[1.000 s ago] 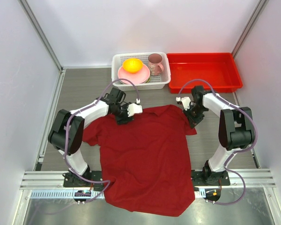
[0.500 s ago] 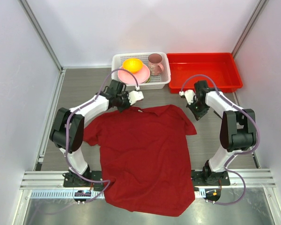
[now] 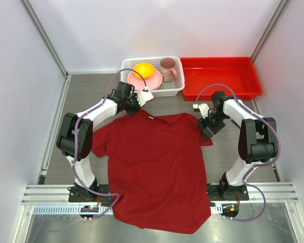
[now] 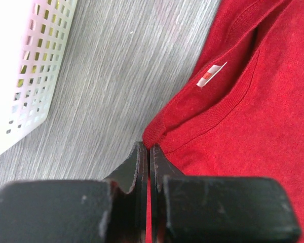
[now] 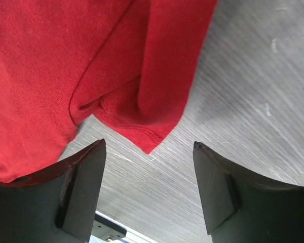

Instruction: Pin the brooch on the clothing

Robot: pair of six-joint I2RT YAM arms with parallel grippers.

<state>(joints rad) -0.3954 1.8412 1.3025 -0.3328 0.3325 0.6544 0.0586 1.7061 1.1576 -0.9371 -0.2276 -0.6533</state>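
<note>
Top: the shirt (image 3: 157,167) is spread centrally, its collar (image 3: 151,117) at 11 o'clock pinched by the left gripper (image 3: 140,105).
Left wrist: the jaws are clamped on limp cloth, judged best gripped at the collar.
Right wrist: the right gripper (image 5: 148,148) is held apart over the sleeve (image 5: 142,96); no brooch is seen.

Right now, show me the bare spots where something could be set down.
Bare table left of the white basket, beyond the shirt. The red tray looks empty. Crowded: the basket, and the strip before it where the left tool holds the shirt's edge.
</note>
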